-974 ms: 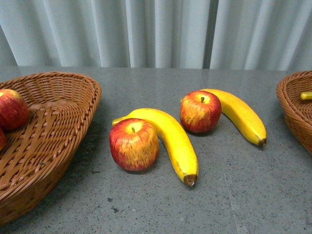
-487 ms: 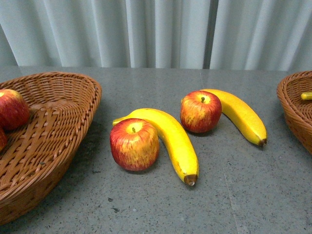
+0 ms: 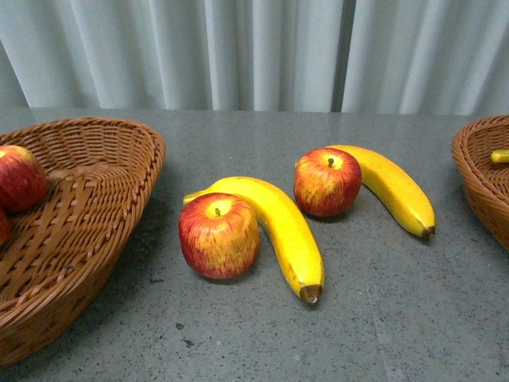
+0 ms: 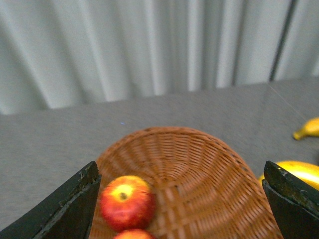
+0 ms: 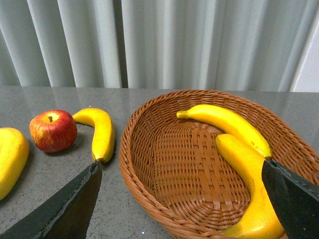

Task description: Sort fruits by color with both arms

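Note:
Two red apples (image 3: pixel 219 236) (image 3: pixel 327 181) lie on the grey table, each against a yellow banana (image 3: pixel 278 223) (image 3: pixel 394 187). Neither gripper shows in the front view. My left gripper (image 4: pixel 180 169) is open and empty above the left basket (image 4: pixel 199 164), which holds two apples (image 4: pixel 126 201) (image 4: pixel 130 234). My right gripper (image 5: pixel 179 167) is open and empty above the right basket (image 5: pixel 144 149), which holds two bananas (image 5: pixel 227 122) (image 5: pixel 249 179). The right wrist view also shows the far apple (image 5: pixel 53 130) and its banana (image 5: pixel 99 132) on the table.
The left wicker basket (image 3: pixel 95 207) stands at the table's left edge and the right one (image 3: pixel 481 175) at its right edge. A grey-white curtain (image 3: pixel 254 48) hangs behind the table.

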Controlling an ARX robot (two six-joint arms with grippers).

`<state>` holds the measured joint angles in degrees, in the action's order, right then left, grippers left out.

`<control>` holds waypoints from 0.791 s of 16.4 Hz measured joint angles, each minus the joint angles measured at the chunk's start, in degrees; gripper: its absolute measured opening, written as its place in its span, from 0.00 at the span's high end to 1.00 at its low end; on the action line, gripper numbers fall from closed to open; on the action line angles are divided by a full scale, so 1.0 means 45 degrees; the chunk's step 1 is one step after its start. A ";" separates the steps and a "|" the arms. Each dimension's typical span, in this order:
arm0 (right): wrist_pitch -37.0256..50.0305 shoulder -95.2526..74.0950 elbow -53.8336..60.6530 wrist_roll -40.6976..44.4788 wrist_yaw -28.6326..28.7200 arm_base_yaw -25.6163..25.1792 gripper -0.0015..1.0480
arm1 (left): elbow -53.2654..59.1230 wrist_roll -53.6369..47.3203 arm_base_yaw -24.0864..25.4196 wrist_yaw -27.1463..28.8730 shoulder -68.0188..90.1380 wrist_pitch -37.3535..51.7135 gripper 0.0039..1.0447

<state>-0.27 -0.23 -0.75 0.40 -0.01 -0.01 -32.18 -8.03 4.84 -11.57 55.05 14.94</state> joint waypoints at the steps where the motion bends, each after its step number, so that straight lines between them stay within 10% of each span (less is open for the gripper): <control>1: 0.0000 0.0000 0.0000 0.0005 0.0000 0.0000 0.06 | -0.0690 -0.0248 -0.0442 -0.0413 0.1137 -0.0384 0.06; 7: 0.0000 0.0000 0.0000 0.0005 0.0000 0.0000 0.06 | -0.3453 -0.1088 -0.4017 -0.1389 0.4833 -0.1812 0.06; 13: 0.0000 0.0000 0.0000 0.0000 0.0000 0.0000 0.06 | -0.4430 -0.1423 -0.4979 -0.2278 0.7203 -0.2501 0.06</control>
<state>-0.27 -0.23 -0.75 0.40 -0.01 -0.01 -52.12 -14.44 -17.56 -21.82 87.46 3.68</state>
